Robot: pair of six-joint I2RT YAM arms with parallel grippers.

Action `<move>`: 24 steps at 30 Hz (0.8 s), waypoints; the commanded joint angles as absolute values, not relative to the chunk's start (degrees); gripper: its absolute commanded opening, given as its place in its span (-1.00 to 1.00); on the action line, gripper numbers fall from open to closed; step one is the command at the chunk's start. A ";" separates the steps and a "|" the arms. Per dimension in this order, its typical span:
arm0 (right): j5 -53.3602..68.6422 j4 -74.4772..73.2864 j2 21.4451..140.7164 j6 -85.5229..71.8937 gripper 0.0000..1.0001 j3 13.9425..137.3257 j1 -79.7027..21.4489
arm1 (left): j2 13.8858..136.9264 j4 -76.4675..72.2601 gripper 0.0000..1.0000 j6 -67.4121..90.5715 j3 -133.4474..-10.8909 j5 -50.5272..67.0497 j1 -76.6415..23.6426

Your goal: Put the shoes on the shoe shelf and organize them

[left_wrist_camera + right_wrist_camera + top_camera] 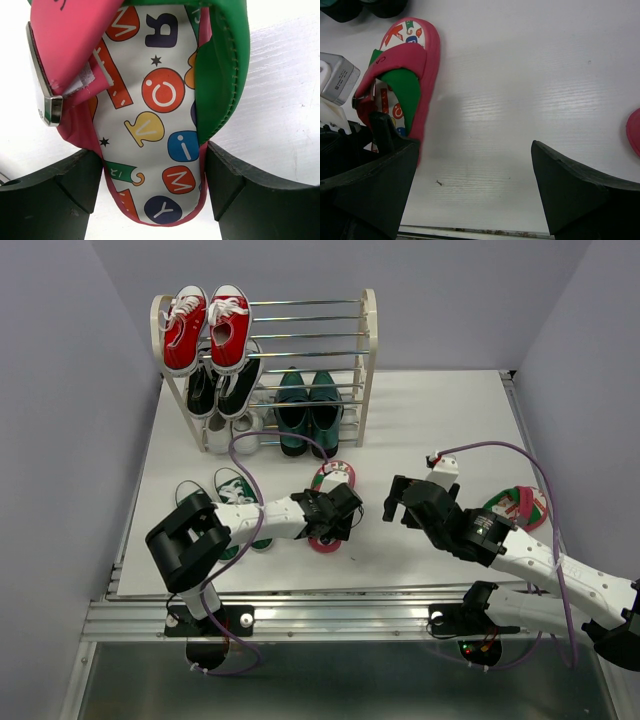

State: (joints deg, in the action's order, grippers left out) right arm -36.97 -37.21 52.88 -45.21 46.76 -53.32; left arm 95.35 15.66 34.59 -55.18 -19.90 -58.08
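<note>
The left arm reaches from its base at the near left edge rightward, low across the desk (440,420), with its wrist turned down. The left hand (338,512) is closed to the width of a flip-flop (160,95) and grips it near one end, one finger (55,195) against each side of the sole. The printed footbed faces up, and its pink and green straps lie past the fingers. Whether the sole is off the desk, I cannot tell.

The right arm comes in from the near right corner, angled toward the middle. The right hand (470,147) is spread wide and holds nothing, with bare desk between its fingers. The gripped flip-flop lies just to its left. The second flip-flop (520,508) lies on the desk beside the right forearm.

The green canvas sneakers (235,488) sit beside the left arm, partly hidden by it.

Farther back stands the shoe shelf (365,350). The dark green loafers (308,410) are side by side on its lowest tier, at the right. The black sneakers (222,385) are on the left above that, and the red sneakers (208,328) are on top.
</note>
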 commanded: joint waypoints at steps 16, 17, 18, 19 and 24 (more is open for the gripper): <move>-42.63 -34.54 51.33 -45.18 1.00 44.56 -53.17 | 75.94 15.46 -1.00 36.83 -47.63 -31.55 -59.94; -42.89 -34.63 51.42 -45.09 1.00 44.65 -53.17 | 75.15 16.08 -1.00 36.83 -47.72 -32.60 -60.12; -43.15 -34.54 51.33 -45.00 1.00 44.65 -53.17 | 74.45 16.34 -1.00 36.74 -47.81 -32.78 -60.12; -43.24 -34.45 51.33 -44.91 1.00 44.56 -53.17 | 72.88 16.43 -1.00 36.39 -47.81 -32.96 -60.20; -43.77 -34.28 50.80 -44.74 1.00 44.30 -53.17 | 68.47 16.70 -1.00 36.65 -47.20 -34.89 -61.26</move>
